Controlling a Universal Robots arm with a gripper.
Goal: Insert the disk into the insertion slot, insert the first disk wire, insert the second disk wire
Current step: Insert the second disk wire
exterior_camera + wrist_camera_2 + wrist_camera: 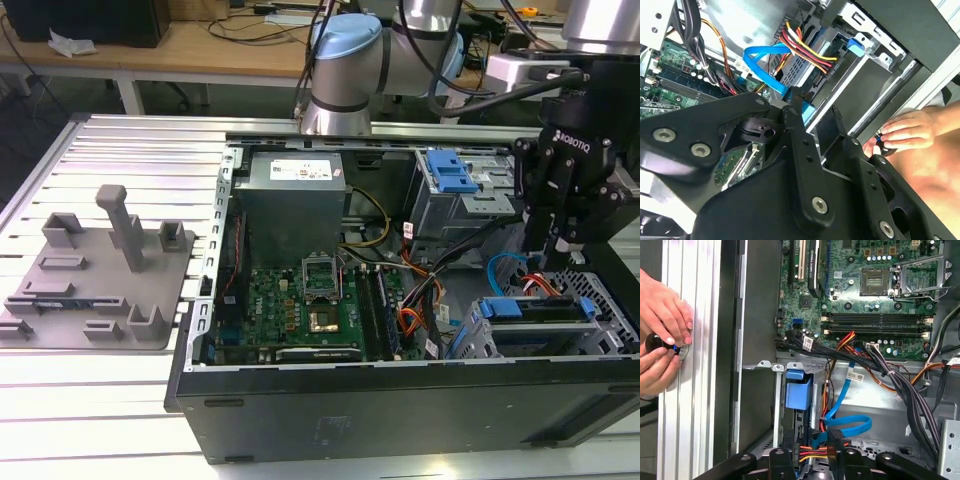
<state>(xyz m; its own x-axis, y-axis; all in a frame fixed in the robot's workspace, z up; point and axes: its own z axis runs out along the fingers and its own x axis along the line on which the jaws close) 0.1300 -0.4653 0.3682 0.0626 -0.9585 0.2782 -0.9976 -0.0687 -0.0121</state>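
Note:
The disk (530, 308) in its bright blue carrier lies inside the insertion slot (605, 300), the grey perforated cage at the case's front corner on the exterior view's right. My gripper (550, 250) hangs directly over the disk's rear edge, among the cables. In the first wrist view the gripper (810, 462) straddles a red, yellow and orange wire bundle (812, 454), beside the black plug (835, 435) of a blue flat cable (850, 426). The carrier's blue tab (798, 390) lies just ahead. The second wrist view has the blue cable (760, 62) and the coloured wires (807, 49) running to the disk.
The open computer case (400, 400) lies on a slotted aluminium table (120, 400). A blue-latched grey box (455, 185) stands behind the cage, the motherboard (300, 300) beside it. A person's hands (662, 340) hold a small black object on the table beside the case. A grey fixture plate (95, 270) lies on the exterior view's left.

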